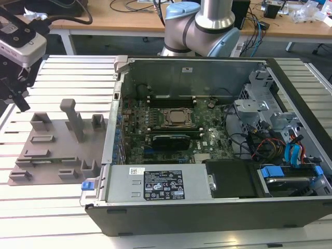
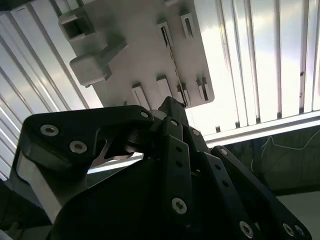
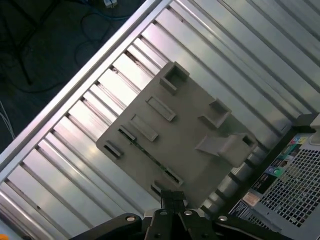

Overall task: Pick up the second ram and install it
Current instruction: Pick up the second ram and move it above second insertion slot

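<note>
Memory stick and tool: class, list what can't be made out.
Memory stick: a thin edge in the holder in the first wrist view; its label too small.
Tool: partly cut off by the exterior view's left edge.
Computer's memory slots: too small in the exterior view to tell which are filled.

Slotted aluminium table (image 1: 67, 78) is carrying two things side by side. Grey fixture plate (image 1: 59, 145) is lying flat toward the exterior view's left, its blocks standing upright. Open desktop computer case (image 1: 207, 212) is sitting toward the exterior view's right, just beside the plate. In both wrist views the plate is lying across the table's ribs.
</note>
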`<state>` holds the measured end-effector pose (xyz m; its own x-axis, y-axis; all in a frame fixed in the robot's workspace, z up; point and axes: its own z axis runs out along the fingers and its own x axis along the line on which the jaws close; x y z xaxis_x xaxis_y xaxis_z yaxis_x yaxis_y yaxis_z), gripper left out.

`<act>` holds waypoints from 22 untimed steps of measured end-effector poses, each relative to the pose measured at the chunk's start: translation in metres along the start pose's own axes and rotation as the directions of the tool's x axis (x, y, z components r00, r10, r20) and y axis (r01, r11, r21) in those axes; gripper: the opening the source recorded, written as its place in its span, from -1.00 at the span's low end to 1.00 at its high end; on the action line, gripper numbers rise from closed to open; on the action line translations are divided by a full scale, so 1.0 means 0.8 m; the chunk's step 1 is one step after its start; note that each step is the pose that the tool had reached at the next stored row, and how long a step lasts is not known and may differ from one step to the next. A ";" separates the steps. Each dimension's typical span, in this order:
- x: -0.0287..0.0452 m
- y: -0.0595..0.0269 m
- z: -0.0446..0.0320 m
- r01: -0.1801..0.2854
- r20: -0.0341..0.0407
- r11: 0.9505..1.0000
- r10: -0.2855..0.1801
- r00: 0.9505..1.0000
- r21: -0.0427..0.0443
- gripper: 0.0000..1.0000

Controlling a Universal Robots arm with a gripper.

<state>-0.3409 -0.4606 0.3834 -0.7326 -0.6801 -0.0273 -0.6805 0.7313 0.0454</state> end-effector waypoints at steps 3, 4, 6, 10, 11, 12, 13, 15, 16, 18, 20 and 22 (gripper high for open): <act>0.0000 0.000 0.0000 0.029 -0.001 1.000 -0.029 1.000 -0.001 -0.80; 0.0000 0.000 0.0000 0.045 -0.002 0.999 -0.045 0.999 -0.001 -0.80; 0.0000 0.000 0.0000 0.071 -0.003 0.997 -0.071 0.997 -0.002 -0.80; 0.0000 0.000 0.0000 0.111 -0.005 0.994 -0.111 0.994 -0.003 -0.80; 0.0000 0.000 0.0000 0.127 -0.006 0.992 -0.127 0.992 -0.004 -0.80; 0.0000 0.000 0.0000 0.140 -0.006 0.990 -0.140 0.990 -0.004 -0.80; 0.0000 0.000 0.0000 0.152 -0.007 0.988 -0.152 0.988 -0.005 -0.80; 0.0000 0.000 0.0000 0.164 -0.007 0.986 -0.164 0.986 -0.005 -0.80; 0.0000 0.000 0.0000 0.177 -0.008 0.984 -0.177 0.984 -0.006 -0.80; 0.0000 0.000 0.0000 0.190 -0.008 0.982 -0.190 0.982 -0.006 -0.80; 0.0000 0.000 0.0000 0.212 -0.009 0.977 -0.212 0.977 -0.007 -0.80; 0.0000 0.000 0.0000 0.249 -0.011 0.968 -0.249 0.968 -0.008 -0.80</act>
<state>-0.3409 -0.4606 0.3834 -0.5397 -0.8414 -0.0273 -0.8415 0.5383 0.0454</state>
